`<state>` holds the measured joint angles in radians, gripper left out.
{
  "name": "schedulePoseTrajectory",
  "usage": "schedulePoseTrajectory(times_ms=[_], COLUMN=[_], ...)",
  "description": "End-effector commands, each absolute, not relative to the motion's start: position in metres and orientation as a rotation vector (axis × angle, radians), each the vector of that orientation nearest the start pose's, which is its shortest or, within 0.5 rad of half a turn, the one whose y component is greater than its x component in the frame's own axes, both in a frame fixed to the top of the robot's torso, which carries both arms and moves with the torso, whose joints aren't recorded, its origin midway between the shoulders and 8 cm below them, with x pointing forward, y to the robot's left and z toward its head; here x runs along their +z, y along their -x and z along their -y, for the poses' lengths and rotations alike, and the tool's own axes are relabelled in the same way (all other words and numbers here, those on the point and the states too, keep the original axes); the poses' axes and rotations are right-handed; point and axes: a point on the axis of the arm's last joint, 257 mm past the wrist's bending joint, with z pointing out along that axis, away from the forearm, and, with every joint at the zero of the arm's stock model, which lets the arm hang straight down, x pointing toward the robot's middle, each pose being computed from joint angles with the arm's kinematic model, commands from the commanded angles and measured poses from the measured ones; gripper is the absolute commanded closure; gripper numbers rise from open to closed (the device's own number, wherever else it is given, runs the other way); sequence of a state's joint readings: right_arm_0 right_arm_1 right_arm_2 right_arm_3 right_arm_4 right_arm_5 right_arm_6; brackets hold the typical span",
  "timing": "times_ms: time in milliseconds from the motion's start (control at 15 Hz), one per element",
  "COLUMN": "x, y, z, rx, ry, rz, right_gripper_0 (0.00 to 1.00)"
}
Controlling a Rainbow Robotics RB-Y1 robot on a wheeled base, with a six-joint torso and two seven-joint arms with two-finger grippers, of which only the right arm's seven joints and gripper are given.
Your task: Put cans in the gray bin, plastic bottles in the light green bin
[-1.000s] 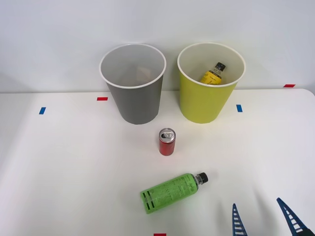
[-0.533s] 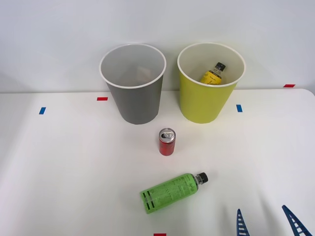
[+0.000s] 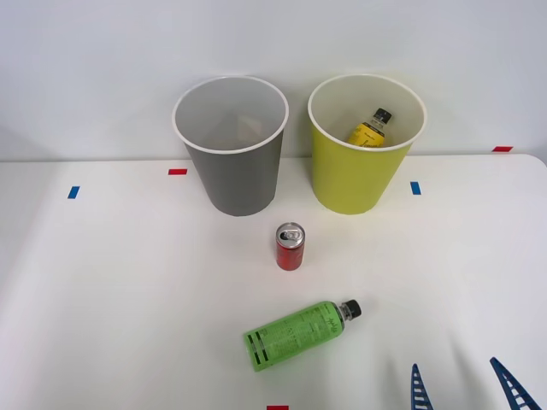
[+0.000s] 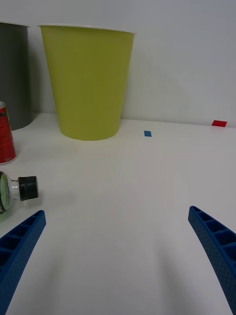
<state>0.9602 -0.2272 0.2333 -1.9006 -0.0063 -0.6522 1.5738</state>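
Observation:
A short red can (image 3: 290,247) (image 4: 5,133) with a silver top stands upright mid-table, in front of the gray bin (image 3: 232,166) (image 4: 14,74). The light green bin (image 3: 363,158) (image 4: 88,81) stands to its right, with a yellow-label bottle (image 3: 370,129) leaning inside. A green-label bottle (image 3: 297,334) lies on its side nearer me, its black cap (image 4: 27,188) pointing right. My right gripper (image 3: 466,387) (image 4: 118,246) is open and empty at the front right, to the right of that bottle and apart from it.
Small blue (image 3: 415,188) (image 4: 147,133) and red (image 3: 178,172) (image 4: 219,123) tape marks dot the white table (image 3: 111,299). A plain wall rises right behind the bins. Open tabletop lies to the left and right of the objects.
The right gripper has drawn back toward the front edge since a second ago, so less of its fingers shows. In the last half second nothing has moved.

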Motion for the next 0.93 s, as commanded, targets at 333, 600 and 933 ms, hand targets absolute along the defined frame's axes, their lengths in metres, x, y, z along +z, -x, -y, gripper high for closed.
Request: schedulePoseTrajectory(times_ms=[333,600,933], x=[-0.2710,-0.2710,-0.2710], y=[-0.2406,-0.2406,-0.2406], z=[0.2436,0.2436,0.2436], rx=[-0.042,-0.042,-0.042], ry=[0.093,0.093,0.093], rz=[-1.540,-1.540,-1.540], right_gripper_0=[0.00,0.00,0.00])
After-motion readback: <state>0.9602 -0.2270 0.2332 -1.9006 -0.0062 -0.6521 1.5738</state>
